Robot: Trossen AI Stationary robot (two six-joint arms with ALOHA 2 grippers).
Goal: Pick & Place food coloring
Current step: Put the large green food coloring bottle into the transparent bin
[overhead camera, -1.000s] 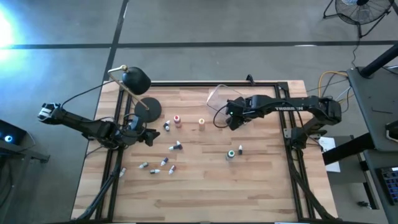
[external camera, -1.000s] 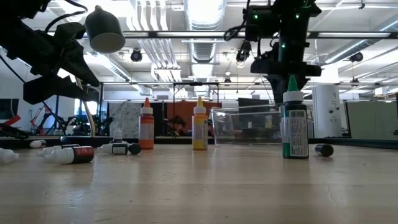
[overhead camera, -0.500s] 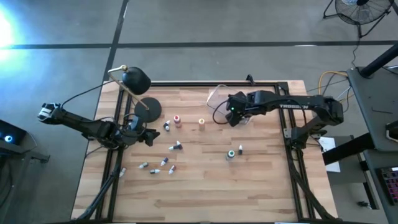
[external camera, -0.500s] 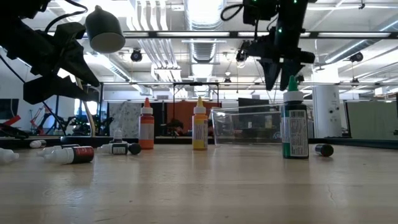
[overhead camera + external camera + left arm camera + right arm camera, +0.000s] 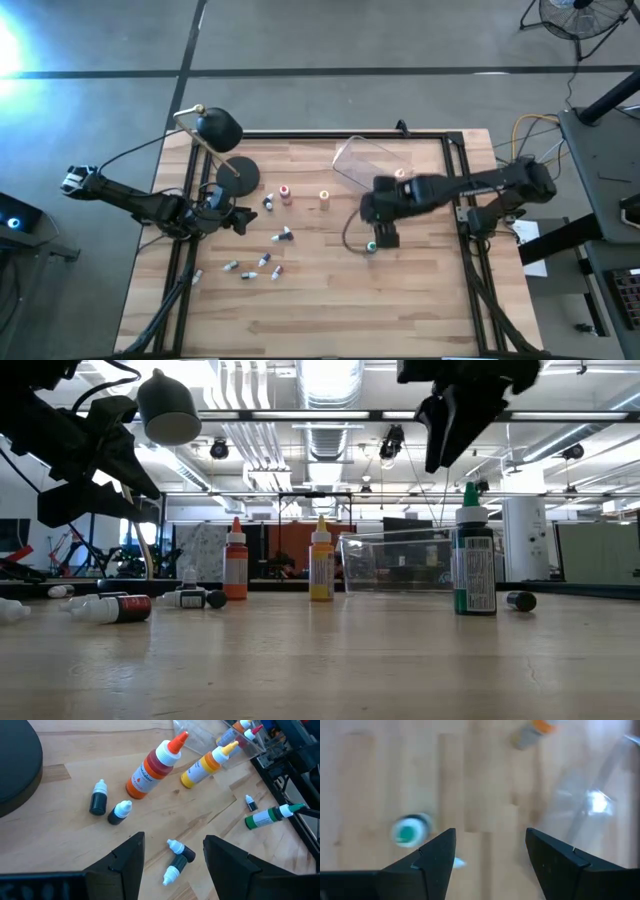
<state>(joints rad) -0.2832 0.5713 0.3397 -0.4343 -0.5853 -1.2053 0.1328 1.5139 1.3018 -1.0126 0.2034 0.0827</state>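
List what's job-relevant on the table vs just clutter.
Job:
- upright green bottle, under the open right gripper
- upright red bottle and yellow bottle
- small bottles lying flat
- clear tub, bottles already inside

Clutter:
- black desk lamp
- left gripper, open, waiting near the lamp base

1. This was a robotics lab or workshop in a large open industrial hall.
2. A butcher-block desk (image 5: 330,290) sat inside a black metal frame (image 5: 470,270) that carried two dark robot arms.
3. The floor (image 5: 330,50) around it was bare grey concrete with dark lines.
4. The ceiling showed exposed ducts (image 5: 330,435), pipes and long strip lights (image 5: 325,375).
5. A standing fan (image 5: 578,18) and loose cables (image 5: 535,125) stood beside the rig.
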